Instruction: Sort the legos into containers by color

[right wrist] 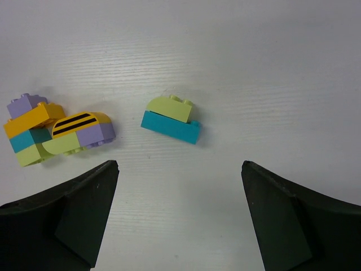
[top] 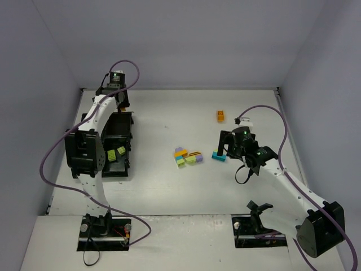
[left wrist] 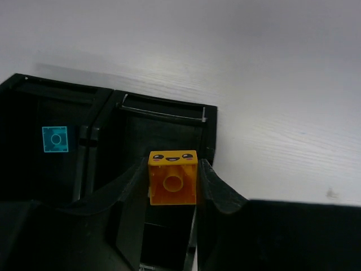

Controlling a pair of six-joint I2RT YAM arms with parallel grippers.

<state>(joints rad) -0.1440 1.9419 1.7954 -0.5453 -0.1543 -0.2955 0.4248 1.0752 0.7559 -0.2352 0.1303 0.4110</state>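
— While the left end effector (left wrist: 172,186) pinches an orange brick (left wrist: 172,178) over the tray (left wrist: 169,107), what's left?
— Most: right end effector (right wrist: 179,186) gapes above a teal-lime pair (right wrist: 171,121); mixed cluster (right wrist: 53,131) sits nearby.

Overhead view: even, diffuse light with a cool grey cast, no hard shadows on the bench (top: 237,186). The tray (top: 130,135) interior goes near black and its detail is lost.

Left wrist view: bench washes out pale toward the top. The orange brick (left wrist: 172,177) glows and is fairly sharp. My left fingers (left wrist: 217,189) either side of it are dark and soft-edged.

Right wrist view: bright, flat light, bench grain visible. The teal-and-lime stack (right wrist: 169,119) throws a short soft shadow at its right. My right fingers (right wrist: 73,220) blur at the bottom corners.
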